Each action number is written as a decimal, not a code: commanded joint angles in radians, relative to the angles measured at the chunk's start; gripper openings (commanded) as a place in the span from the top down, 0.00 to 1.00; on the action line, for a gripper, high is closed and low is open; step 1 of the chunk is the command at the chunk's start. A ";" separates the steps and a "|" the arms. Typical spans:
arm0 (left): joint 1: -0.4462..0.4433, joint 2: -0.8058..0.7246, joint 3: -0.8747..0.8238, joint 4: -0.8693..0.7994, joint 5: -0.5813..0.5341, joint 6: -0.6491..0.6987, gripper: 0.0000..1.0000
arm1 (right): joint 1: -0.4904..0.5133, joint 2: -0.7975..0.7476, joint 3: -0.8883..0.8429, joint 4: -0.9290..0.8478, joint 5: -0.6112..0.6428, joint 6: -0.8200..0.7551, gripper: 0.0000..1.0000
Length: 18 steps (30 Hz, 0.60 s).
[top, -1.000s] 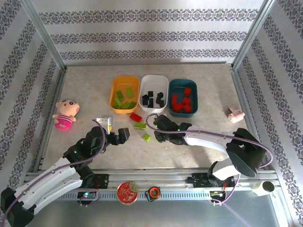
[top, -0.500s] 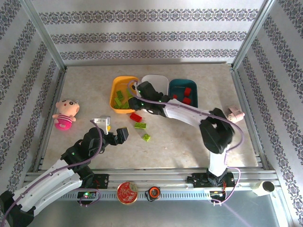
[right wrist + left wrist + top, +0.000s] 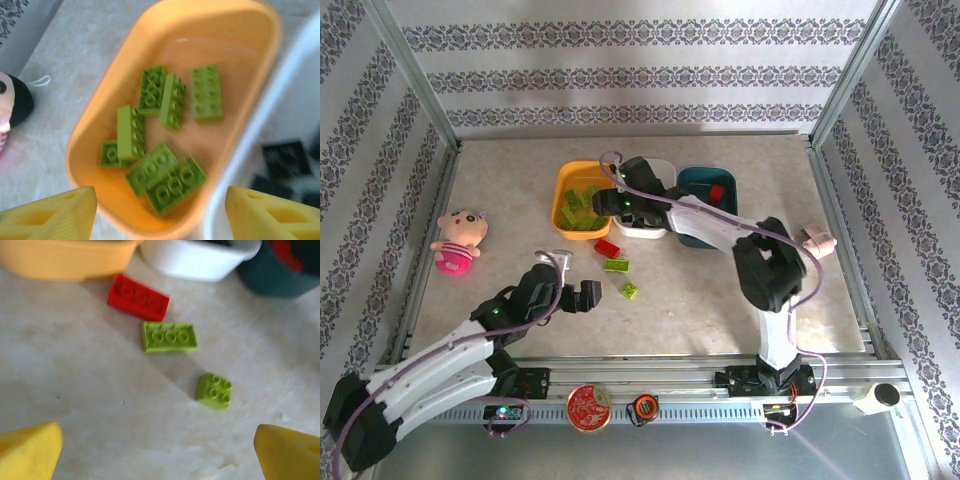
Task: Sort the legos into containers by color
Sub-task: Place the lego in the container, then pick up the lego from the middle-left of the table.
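From above, the right end effector (image 3: 611,200) hovers over the orange-yellow bin (image 3: 560,200). The left end effector (image 3: 582,297) sits near three loose legos (image 3: 615,265) on the tabletop (image 3: 720,290).

The left wrist camera shows its fingers spread wide and empty, facing a red brick (image 3: 138,304).

The right wrist camera shows its fingers wide and empty above green bricks (image 3: 165,175) in that bin.
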 commanded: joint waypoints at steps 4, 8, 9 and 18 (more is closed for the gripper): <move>-0.074 0.297 0.073 0.209 0.089 0.030 0.06 | -0.016 -0.295 -0.351 0.099 0.059 0.029 0.29; -0.153 0.499 0.186 0.215 0.051 0.080 0.11 | -0.017 -0.437 -0.557 0.110 0.087 0.036 0.28; -0.163 0.540 0.210 0.217 0.039 0.087 0.13 | -0.016 -0.478 -0.594 0.108 0.097 0.037 0.28; -0.184 0.794 0.343 0.196 -0.052 0.137 0.30 | -0.019 -0.695 -0.751 0.077 0.129 0.046 0.26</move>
